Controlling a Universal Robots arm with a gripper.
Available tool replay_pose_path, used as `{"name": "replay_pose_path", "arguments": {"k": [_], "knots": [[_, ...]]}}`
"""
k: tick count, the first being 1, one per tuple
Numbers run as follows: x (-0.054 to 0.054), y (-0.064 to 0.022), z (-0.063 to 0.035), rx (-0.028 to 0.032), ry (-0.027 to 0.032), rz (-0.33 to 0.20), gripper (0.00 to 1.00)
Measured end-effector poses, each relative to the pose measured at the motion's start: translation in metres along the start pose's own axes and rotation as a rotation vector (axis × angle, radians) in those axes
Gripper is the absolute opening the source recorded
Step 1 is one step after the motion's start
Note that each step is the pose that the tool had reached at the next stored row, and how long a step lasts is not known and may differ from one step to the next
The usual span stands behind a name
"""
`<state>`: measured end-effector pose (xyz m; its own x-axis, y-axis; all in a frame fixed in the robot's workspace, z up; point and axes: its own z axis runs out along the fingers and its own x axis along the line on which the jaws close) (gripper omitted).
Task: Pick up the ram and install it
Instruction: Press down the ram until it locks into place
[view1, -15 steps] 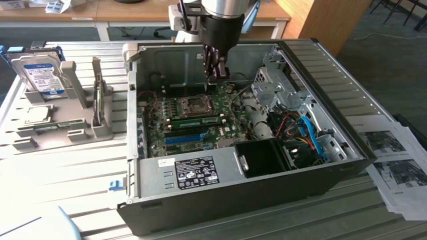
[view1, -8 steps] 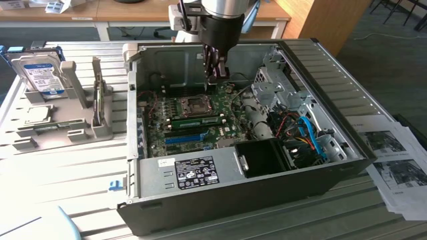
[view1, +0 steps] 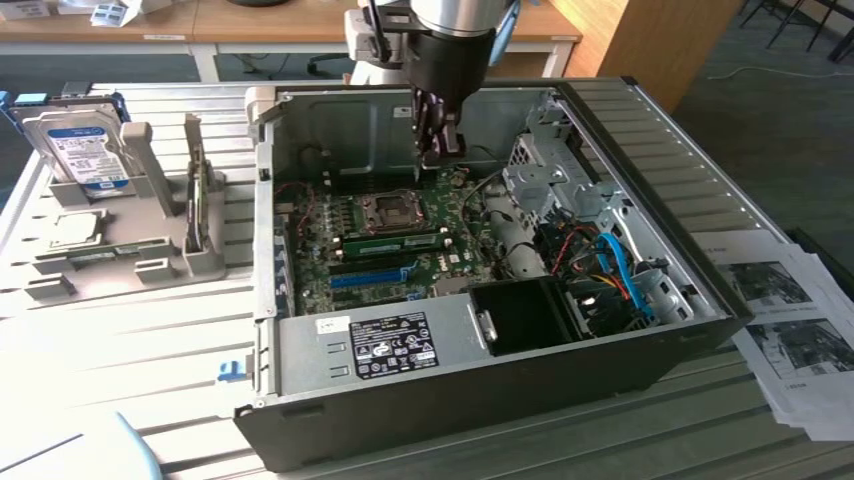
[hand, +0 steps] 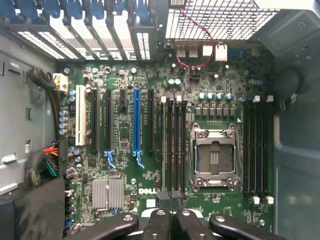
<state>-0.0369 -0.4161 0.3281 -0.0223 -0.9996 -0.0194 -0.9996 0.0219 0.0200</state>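
While the gripper (view1: 441, 150) hangs over the open computer case (view1: 694, 300), its fingers (view1: 430, 120) are clenched together with nothing visible between them. Wrist view agrees: the two fingertips meet at the gripper (hand: 170, 200), and no board is pinched there. The ram (view1: 394, 242) sits down in the case as a green stick lying along one of the long black slots on the motherboard (view1: 461, 262). It is on the near side of the processor socket (view1: 394, 208) and on the far side of the blue slot (view1: 367, 278). From the wrist camera the ram (hand: 167, 145) appears as a narrow strip in the bank of slots beside the processor socket (hand: 214, 157), directly below the fingertips, with the blue slot (hand: 136, 120) further off. Gripper and ram are apart, the gripper well above the board. Whether the slot clips have latched cannot be told. The case lies on its side on a slatted table (view1: 134, 400). On the exterior view's left a grey holder (view1: 134, 250) carries a hard drive (view1: 80, 150) standing upright at its far end. Printed papers (view1: 794, 330) lie on the exterior view's right, near the case.
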Motion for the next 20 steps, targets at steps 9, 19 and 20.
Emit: {"name": "replay_pose_path", "arguments": {"k": [9, 19, 20], "knots": [[0.000, -0.0111, -0.0002, -0.0002, -0.0001, 0.000, 0.09], [-0.001, -0.0263, -0.0005, -0.0013, -0.0001, 0.000, 0.09], [-0.001, -0.0280, -0.0005, -0.0016, -0.0001, 0.000, 0.09]]}}
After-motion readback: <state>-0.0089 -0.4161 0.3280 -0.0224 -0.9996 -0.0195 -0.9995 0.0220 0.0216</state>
